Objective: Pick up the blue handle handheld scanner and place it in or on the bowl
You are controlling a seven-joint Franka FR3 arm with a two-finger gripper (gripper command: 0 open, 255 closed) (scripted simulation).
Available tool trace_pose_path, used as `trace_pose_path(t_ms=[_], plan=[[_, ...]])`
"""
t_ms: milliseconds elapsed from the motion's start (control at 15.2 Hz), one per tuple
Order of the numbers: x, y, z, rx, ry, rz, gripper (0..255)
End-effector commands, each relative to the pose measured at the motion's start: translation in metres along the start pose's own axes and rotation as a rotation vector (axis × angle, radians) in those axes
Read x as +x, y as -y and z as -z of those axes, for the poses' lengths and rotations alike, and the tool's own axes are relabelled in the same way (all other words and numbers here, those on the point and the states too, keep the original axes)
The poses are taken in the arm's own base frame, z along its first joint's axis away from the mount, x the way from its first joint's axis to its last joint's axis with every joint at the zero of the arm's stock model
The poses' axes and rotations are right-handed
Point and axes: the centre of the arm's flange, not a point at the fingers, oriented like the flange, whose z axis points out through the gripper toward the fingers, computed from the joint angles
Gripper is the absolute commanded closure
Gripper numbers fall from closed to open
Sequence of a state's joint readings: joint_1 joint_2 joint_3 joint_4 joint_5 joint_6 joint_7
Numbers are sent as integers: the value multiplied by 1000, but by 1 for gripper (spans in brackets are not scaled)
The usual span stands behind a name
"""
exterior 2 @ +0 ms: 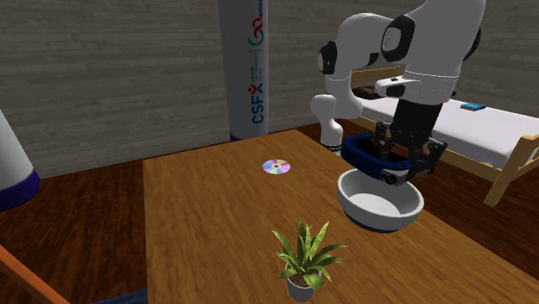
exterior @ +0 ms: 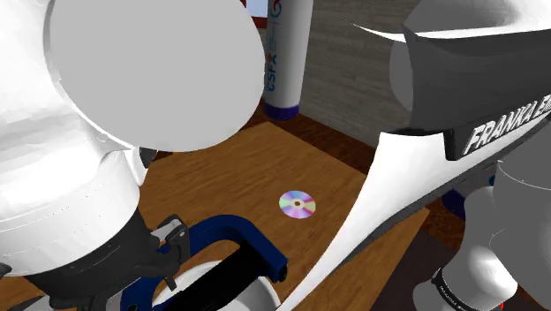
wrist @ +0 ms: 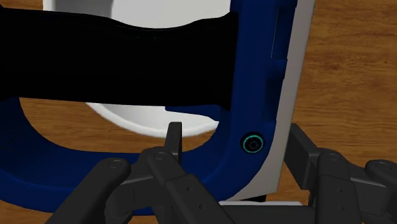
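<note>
2 bulky white arm (exterior: 132, 79) links block most of the shoulder view. Below them show only a curve of the blue-handled scanner (exterior: 254, 240) and a slice of the white bowl (exterior: 252, 296), cut off at the edge.

In the second exterior view, the gripper (exterior 2: 404, 171) holds the scanner over the bowl's rim.

In the wrist view, the fingers (wrist: 174, 137) clamp the handle, and the scanner's black body hides much of the bowl.

Soft, even light from above brightens the brown wooden table (exterior 2: 207, 224); the round white bowl (exterior 2: 363, 216) greys underneath. The blue-handled handheld scanner (wrist: 251, 76) carries a flat black band, perhaps simply unlit. The iridescent disc (exterior: 298, 205) glints.
</note>
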State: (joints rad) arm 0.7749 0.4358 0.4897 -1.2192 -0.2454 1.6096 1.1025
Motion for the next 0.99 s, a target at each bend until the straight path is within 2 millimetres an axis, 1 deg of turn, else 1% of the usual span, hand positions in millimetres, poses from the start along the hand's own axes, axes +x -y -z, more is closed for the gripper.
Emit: trace_pose_path(t_ms=[0,924], plan=[[-14,10,-7,0,-1,-1,255],[-17,12,-81,0,-1,-1,255]])
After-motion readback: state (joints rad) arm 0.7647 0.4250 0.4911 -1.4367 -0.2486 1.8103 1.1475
